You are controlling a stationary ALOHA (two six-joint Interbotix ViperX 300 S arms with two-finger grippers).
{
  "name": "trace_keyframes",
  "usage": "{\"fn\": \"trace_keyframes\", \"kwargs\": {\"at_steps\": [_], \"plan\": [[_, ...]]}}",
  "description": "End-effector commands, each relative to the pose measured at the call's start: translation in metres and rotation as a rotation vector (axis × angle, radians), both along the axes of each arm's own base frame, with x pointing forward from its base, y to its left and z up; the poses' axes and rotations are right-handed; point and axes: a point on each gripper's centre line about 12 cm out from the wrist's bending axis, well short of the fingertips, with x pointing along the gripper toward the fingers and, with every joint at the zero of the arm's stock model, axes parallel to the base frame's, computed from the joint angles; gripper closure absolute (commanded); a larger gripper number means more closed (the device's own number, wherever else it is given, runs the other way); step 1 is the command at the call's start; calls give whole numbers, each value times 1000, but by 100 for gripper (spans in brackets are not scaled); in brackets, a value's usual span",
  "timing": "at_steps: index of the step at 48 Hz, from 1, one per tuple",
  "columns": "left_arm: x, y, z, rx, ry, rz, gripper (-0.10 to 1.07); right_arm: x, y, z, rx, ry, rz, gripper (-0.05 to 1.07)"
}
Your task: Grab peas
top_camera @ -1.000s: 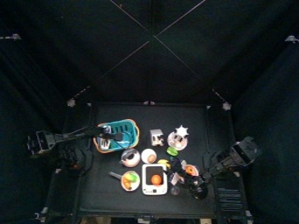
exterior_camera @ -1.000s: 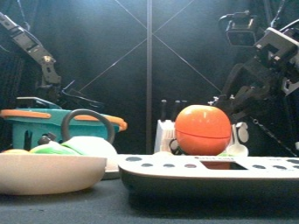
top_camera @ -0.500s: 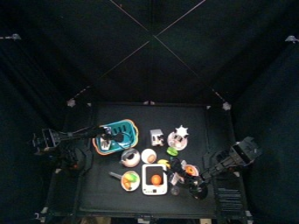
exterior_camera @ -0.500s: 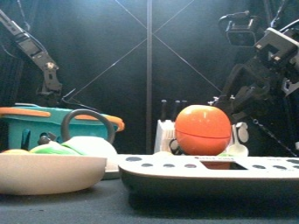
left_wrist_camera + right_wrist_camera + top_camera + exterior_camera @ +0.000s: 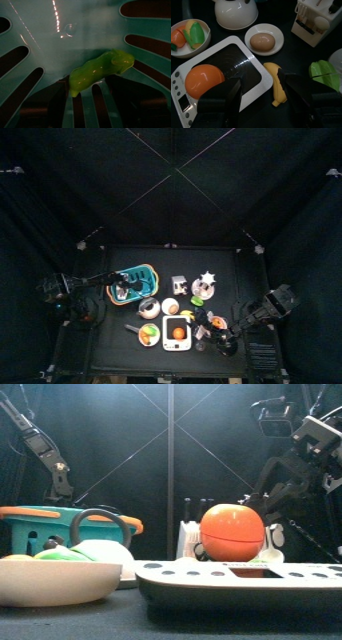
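The peas (image 5: 100, 71) are a single green pod lying on the slotted floor of a teal basket (image 5: 80, 30), seen from very close in the left wrist view. In the top view my left gripper (image 5: 120, 285) reaches down into that basket (image 5: 139, 272) from the left. In the front view the left arm (image 5: 51, 469) descends behind the basket's orange rim (image 5: 40, 513). My right gripper (image 5: 260, 79) hangs open above a banana (image 5: 275, 86) beside a white toy cooktop, holding nothing.
An orange (image 5: 203, 80) sits on the white toy cooktop. Around it are a bowl with an egg (image 5: 263, 41), a bowl of vegetables (image 5: 189, 33), a white kettle (image 5: 234, 12), a knife holder (image 5: 318, 20) and a green pepper (image 5: 326, 74). The front view shows a bowl (image 5: 54, 581) close by.
My left arm has moved lower, toward the basket. The right arm and the things on the table have stayed put.
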Motion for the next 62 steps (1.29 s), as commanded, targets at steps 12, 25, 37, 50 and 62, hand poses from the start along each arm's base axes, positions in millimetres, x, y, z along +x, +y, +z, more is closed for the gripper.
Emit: {"fn": "trace_keyframes", "kwargs": {"at_steps": [12,25,37,50,62], "plan": [[8,4,14,30,-50,1,24,3,0,7,12,-23,-6,15],[13,6,38,76,-133,-1,25,4,1,8,9,-25,-6,15],[11,6,48,92,-161,1,25,4,1,8,9,-26,-6,15],[13,1,47,56,-181,20,14,4,0,10,7,-30,-4,15],[16,-2,44,85,-183,-54,-5,3,0,9,8,-28,-3,15]]}}
